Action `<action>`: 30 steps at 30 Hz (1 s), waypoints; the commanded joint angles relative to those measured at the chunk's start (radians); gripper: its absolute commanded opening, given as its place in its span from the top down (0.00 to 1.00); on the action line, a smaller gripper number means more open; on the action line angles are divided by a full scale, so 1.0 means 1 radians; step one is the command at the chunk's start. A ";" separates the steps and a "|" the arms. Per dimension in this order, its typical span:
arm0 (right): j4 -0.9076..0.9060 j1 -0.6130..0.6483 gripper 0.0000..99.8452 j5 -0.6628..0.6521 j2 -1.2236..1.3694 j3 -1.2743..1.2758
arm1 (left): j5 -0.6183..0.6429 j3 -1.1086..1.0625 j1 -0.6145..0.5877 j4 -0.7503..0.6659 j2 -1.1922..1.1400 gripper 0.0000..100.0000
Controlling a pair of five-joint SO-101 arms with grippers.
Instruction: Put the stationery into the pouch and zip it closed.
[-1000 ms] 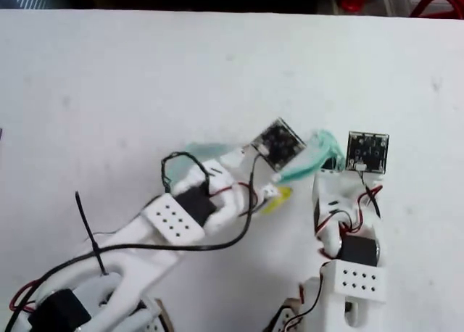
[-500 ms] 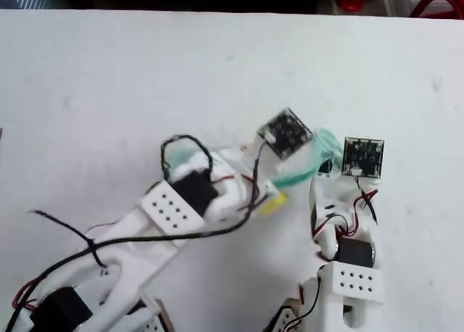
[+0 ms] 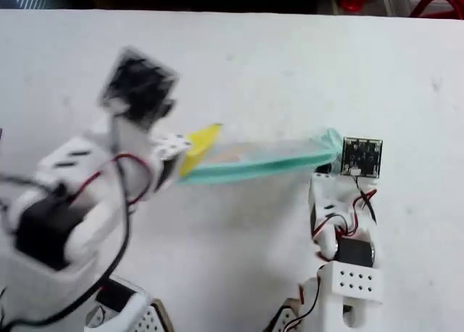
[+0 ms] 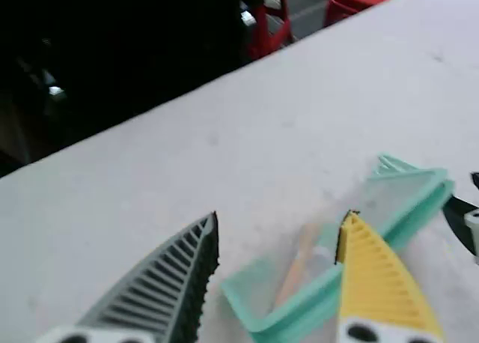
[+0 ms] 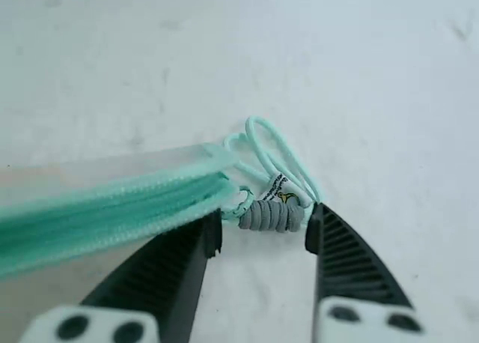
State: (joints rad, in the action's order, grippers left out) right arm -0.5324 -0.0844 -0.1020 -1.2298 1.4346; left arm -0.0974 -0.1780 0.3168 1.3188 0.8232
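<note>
Clear pouch with mint-green zip edge lies stretched across white worktop. Right hand pinches its grey zip pull. Left hand, fingers spread at the far end, has swung left.

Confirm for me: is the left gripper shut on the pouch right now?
No, the left gripper is open: its fingers stand wide apart, with the end of the pouch lying between them.

White tabletop, matte, with faint scuffs. One mint-green translucent pouch rests across its middle, long axis running side to side. A thin cord loop trails from the pouch's right end onto the surface.
</note>
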 commanded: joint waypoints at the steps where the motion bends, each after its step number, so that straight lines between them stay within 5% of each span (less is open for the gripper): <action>1: -0.173 -0.070 0.82 0.003 -0.022 -0.160 | -0.005 -0.141 -0.217 -0.051 0.076 0.73; 6: -0.570 -0.099 0.82 -0.005 -0.022 -0.485 | 0.135 -0.578 -0.326 -0.407 -0.005 0.78; 11: -0.616 -0.153 0.82 -0.080 -0.013 -0.609 | 0.293 -0.779 -0.348 -0.644 -0.081 0.94; 14: -0.613 -0.150 0.84 -0.110 0.016 -0.628 | 0.207 -0.781 -0.348 -0.654 -0.114 0.97; 18: -0.542 -0.139 0.99 -0.118 0.211 -0.632 | 0.170 -0.736 -0.344 -0.629 -0.200 0.98; 30: -0.495 -0.142 0.98 -0.106 0.934 -0.876 | 0.166 -0.307 -0.338 -0.385 -0.848 0.98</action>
State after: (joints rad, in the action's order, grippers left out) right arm -1.0449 -0.2271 -0.2125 -0.4335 0.6628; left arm 0.0729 -0.6306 -0.0253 0.8830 0.1389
